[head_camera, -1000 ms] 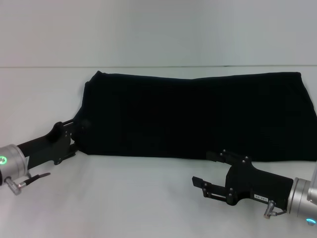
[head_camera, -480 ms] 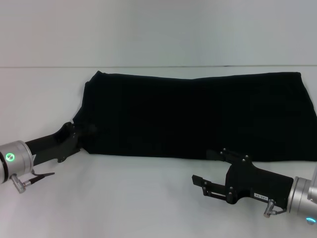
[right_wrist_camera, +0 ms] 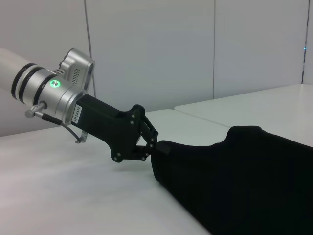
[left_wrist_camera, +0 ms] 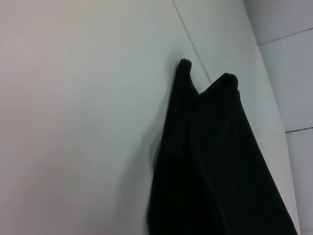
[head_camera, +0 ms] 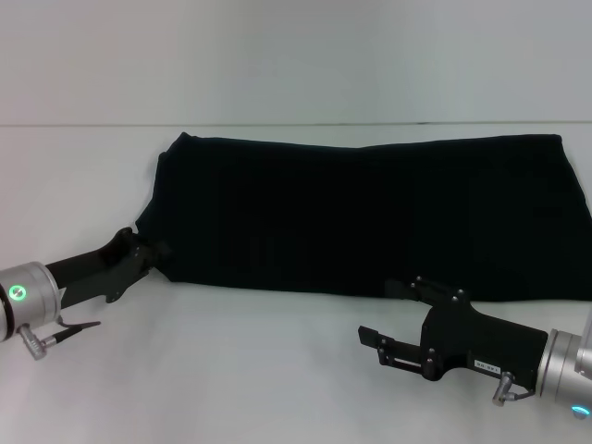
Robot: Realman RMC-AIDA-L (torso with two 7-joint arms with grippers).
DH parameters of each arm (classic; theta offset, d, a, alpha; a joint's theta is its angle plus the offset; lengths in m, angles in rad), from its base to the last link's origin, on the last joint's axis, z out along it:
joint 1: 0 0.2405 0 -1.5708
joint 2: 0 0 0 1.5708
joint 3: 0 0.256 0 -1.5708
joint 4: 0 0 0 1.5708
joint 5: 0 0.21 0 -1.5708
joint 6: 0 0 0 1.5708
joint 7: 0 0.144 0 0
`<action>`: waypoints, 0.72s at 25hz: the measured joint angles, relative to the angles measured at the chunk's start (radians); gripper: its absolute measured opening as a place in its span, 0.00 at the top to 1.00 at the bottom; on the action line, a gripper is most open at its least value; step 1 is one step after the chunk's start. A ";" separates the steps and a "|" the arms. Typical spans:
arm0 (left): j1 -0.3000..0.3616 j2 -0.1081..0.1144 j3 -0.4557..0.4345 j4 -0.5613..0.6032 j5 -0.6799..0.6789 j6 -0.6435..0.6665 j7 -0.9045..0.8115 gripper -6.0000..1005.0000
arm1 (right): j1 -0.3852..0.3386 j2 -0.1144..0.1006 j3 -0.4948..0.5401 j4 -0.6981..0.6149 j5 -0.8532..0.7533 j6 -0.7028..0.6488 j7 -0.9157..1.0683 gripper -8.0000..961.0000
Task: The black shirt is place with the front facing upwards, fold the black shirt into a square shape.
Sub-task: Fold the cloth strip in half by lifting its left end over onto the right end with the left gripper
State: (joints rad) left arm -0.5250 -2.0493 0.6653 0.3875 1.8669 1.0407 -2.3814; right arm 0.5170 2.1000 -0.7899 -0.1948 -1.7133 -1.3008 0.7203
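Note:
The black shirt (head_camera: 370, 213) lies on the white table as a long folded band running left to right; no print or label shows. It also shows in the left wrist view (left_wrist_camera: 210, 161) and the right wrist view (right_wrist_camera: 244, 181). My left gripper (head_camera: 153, 250) is at the shirt's near left corner, and the right wrist view shows it (right_wrist_camera: 154, 147) shut on that edge, low on the table. My right gripper (head_camera: 381, 314) is open and empty, just in front of the shirt's near edge and apart from it.
The white table (head_camera: 231, 370) stretches in front of the shirt and to its left. A pale wall (head_camera: 296, 55) rises behind the table's back edge. The shirt's right end reaches the picture's right side.
My left gripper has moved in to the shirt's near left corner and gone from open to shut on it. The right arm has not moved.

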 joint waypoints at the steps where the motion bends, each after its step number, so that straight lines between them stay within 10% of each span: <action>1: 0.001 0.000 -0.001 0.001 0.000 -0.001 0.000 0.87 | 0.000 0.000 0.000 0.000 0.000 0.000 0.000 0.17; 18: 0.030 0.028 -0.038 0.009 -0.012 -0.011 0.027 0.98 | 0.002 0.000 0.001 -0.001 0.033 -0.002 0.002 0.17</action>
State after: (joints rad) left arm -0.4953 -2.0217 0.6268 0.3967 1.8550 1.0293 -2.3540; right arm 0.5185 2.0999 -0.7884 -0.1960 -1.6800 -1.3025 0.7227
